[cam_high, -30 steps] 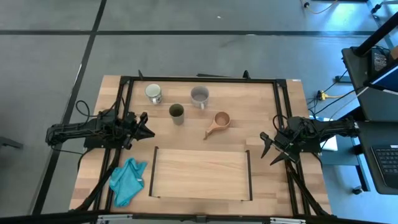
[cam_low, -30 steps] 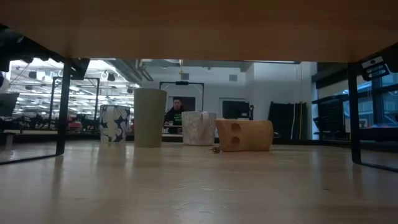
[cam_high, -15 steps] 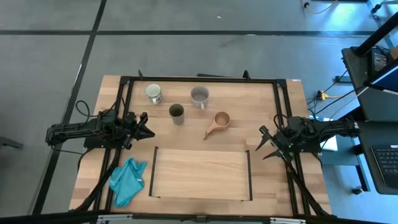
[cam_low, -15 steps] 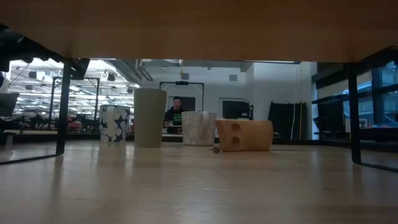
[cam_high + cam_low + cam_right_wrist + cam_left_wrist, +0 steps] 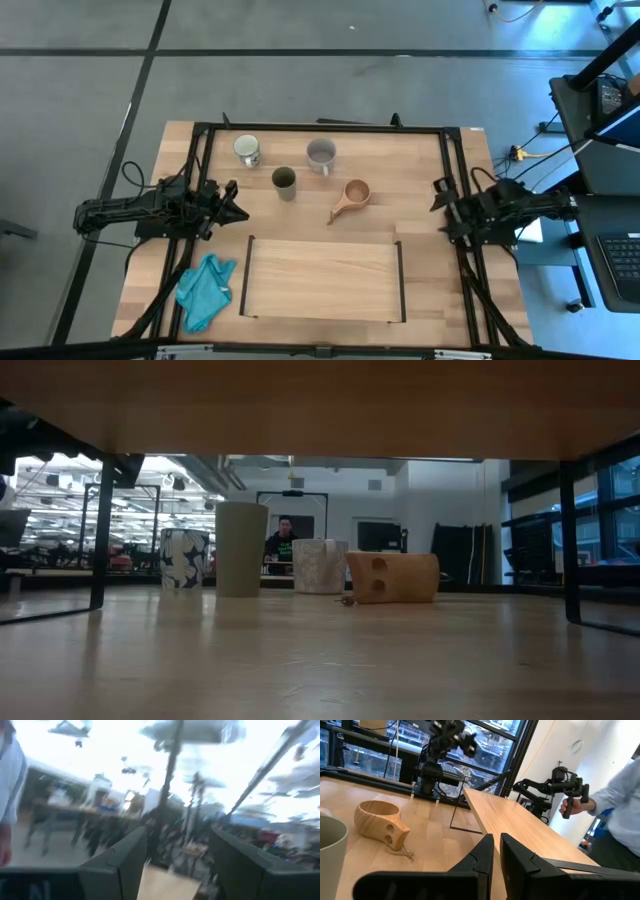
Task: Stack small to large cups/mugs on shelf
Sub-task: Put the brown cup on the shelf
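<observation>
The cups stand in a loose row on the far half of the surface (image 5: 420, 150), none of them on the shelf (image 5: 322, 280), which lies bare nearer the front edge with its black rails at the short ends. The white mug (image 5: 247, 150) is farthest left, the green cup (image 5: 284, 182) stands just right of it and a little nearer, the grey mug (image 5: 321, 154) is beyond that, and the wooden cup (image 5: 352, 197) lies right of the green one with its long handle pointing toward the shelf. All four are apart from one another. The left gripper (image 5: 234, 201) rests at the left side of the surface, left of the green cup, its fingers (image 5: 520, 857) nearly clenched with only a thin gap and nothing between them. The right gripper (image 5: 440, 197) is at the right edge, well apart from the wooden cup, its fingers (image 5: 125, 857) half open and grasping nothing. A teal cloth (image 5: 203, 289) lies left of the shelf. A person's sleeve (image 5: 620, 790) shows beyond the surface.
</observation>
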